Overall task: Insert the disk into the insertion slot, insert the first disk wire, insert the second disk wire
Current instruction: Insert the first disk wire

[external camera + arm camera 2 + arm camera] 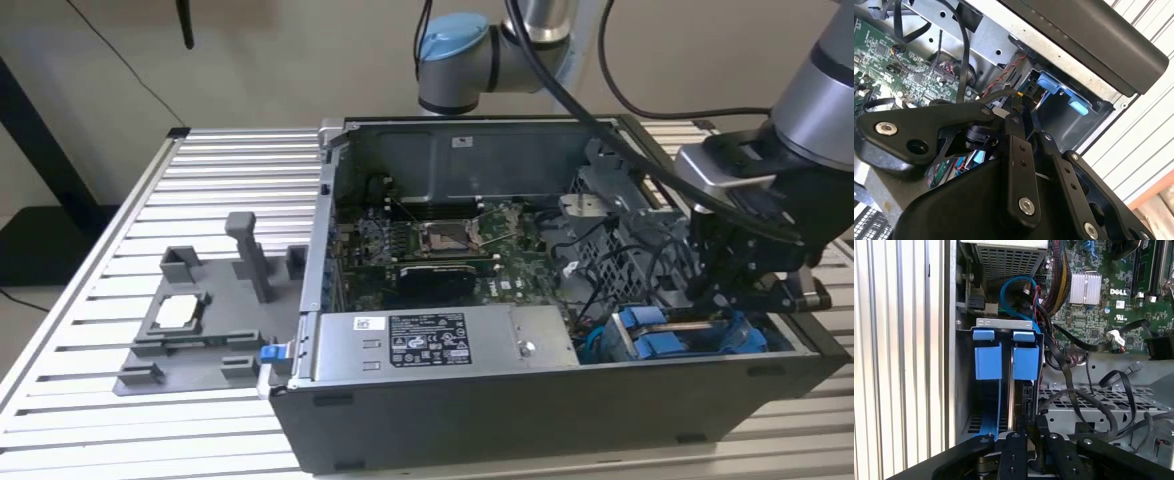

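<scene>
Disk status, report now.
Gripper low over the insertion slot. Disk in it, blue carrier showing. Black cables loose alongside.

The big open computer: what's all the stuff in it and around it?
computer case: one, dark grey, open on top, on the table
table: one, silvery slats, under everything
motherboard: one, green, inside the case
power supply box: one, silver, along the case's near wall
blue disk carriers: two, bright blue, side by side in the drive bay
drive bay: one, grey metal, case corner at the exterior view's right
cables: several, mostly black, beside the bay
holder: one, grey, on the table at the exterior view's left
robot arm: one, silver, blue cap, behind the case
gripper: one, black, above the carriers
</scene>
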Motion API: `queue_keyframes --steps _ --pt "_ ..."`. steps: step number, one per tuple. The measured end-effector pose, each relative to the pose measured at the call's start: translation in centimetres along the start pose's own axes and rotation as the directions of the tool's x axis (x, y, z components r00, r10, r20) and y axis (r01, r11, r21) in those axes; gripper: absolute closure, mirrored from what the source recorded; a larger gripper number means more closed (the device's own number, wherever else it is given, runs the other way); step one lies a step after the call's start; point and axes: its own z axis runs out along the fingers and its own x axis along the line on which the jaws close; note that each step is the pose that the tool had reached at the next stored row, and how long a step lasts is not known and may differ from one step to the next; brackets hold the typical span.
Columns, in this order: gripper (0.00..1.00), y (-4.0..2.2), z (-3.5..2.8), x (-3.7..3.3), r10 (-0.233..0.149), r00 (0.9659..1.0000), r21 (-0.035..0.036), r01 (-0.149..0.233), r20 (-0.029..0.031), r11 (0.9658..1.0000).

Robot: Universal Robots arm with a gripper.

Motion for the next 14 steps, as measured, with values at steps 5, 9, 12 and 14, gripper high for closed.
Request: queue_keyframes --steps 5,9,12,14 --pt "0.81 0.01 0.16 0.01 0.000 1.0000 0.0000 0.000 0.0016 1.0000" --pt "0.81 0.01 0.07 -0.01 0.000 1.0000 -0.0002 0.000 0.0023 1.0000" --pt "0.81 0.00 0.01 -0.10 0.000 1.0000 -0.0003 0.000 0.0018 1.0000" --pt "0.81 -0.01 0.03 -0.20 0.000 1.0000 -0.0003 0.000 0.0021 1.0000"
